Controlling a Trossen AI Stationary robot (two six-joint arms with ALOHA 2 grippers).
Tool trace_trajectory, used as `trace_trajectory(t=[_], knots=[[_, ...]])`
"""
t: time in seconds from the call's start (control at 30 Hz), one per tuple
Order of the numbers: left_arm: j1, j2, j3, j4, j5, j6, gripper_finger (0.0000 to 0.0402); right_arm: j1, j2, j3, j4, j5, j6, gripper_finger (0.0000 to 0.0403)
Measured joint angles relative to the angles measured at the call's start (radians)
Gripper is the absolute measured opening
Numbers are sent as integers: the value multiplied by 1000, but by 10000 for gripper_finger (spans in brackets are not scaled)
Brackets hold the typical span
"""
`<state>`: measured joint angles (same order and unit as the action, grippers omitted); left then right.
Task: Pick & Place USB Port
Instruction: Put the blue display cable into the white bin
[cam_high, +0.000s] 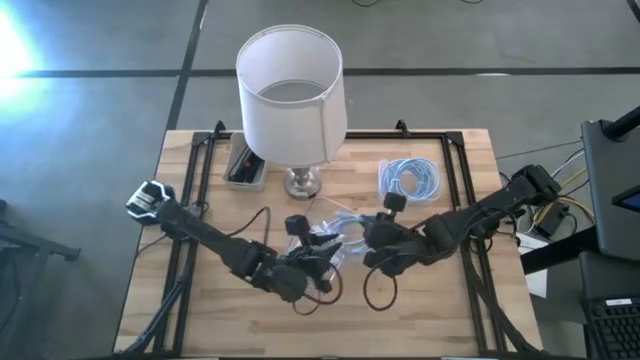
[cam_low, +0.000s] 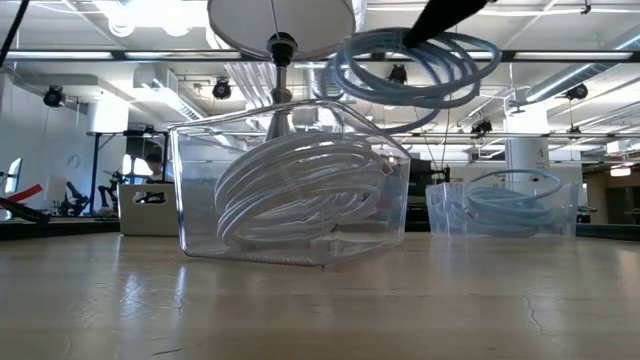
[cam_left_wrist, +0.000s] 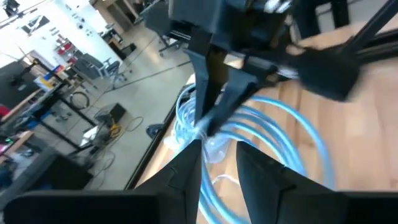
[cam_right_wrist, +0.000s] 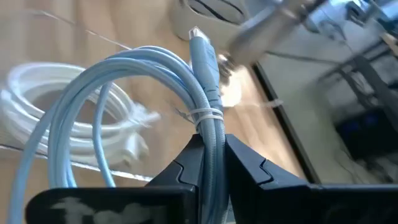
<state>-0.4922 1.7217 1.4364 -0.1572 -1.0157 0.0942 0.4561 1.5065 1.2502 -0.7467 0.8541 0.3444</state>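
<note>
A light-blue coiled USB cable (cam_low: 410, 65) hangs in the air above a clear bin (cam_low: 190, 200) that holds coiled white cables (cam_right_wrist: 62, 124). Its plug (cam_right_wrist: 202, 53) sticks out past a white tie (cam_right_wrist: 208, 115). My right gripper (cam_right_wrist: 211, 146) is shut on the coil; in the high view it sits at the table's middle (cam_high: 365, 240). My left gripper (cam_left_wrist: 219, 155) faces it from the left (cam_high: 325, 255), open, its fingers on either side of the coil's strands (cam_left_wrist: 292, 130). Whether they touch, I cannot tell. My right gripper pinches the coil's bundled strands (cam_right_wrist: 210, 134) between its two fingers, just behind the white tie. The plug end stands out beyond the fingertips and the loops spread away to one side. The coil is lifted clear, above the bin of white cables.
A lamp with a white shade (cam_high: 290, 90) stands at the far middle of the table, its base (cam_high: 303, 182) just behind the grippers. A second clear bin with a blue coil (cam_high: 408, 180) sits to the right, and a small whitish bin of black things (cam_high: 245, 165) to the left of the lamp.
</note>
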Motion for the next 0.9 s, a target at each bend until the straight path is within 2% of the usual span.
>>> trace_trajectory(t=[0.17, 0.37, 0.5, 0.53, 0.67, 0.77, 0.9], knots=[[-30, -49, -1, -70, -12, -64, 99, 16, -4, 67, -238, 36, 161, 45], [-49, -64, -2, -215, -132, -163, 98, 18, -7, 119, -577, 123, 416, 44], [-51, -64, -3, -298, -146, -266, 99, -3, -9, 104, -823, 122, 599, 46], [-53, -64, -3, -310, -146, -286, 98, -15, -13, 88, -831, 122, 619, 46], [-54, -64, -3, -323, -146, -318, 95, -84, -65, 19, -790, 113, 536, 46], [-54, -64, -5, -323, -146, -320, 94, -154, -101, -26, -813, 115, 550, 46], [-54, -64, -17, -323, -147, -320, 94, -257, -164, -91, -814, 186, 518, 47]])
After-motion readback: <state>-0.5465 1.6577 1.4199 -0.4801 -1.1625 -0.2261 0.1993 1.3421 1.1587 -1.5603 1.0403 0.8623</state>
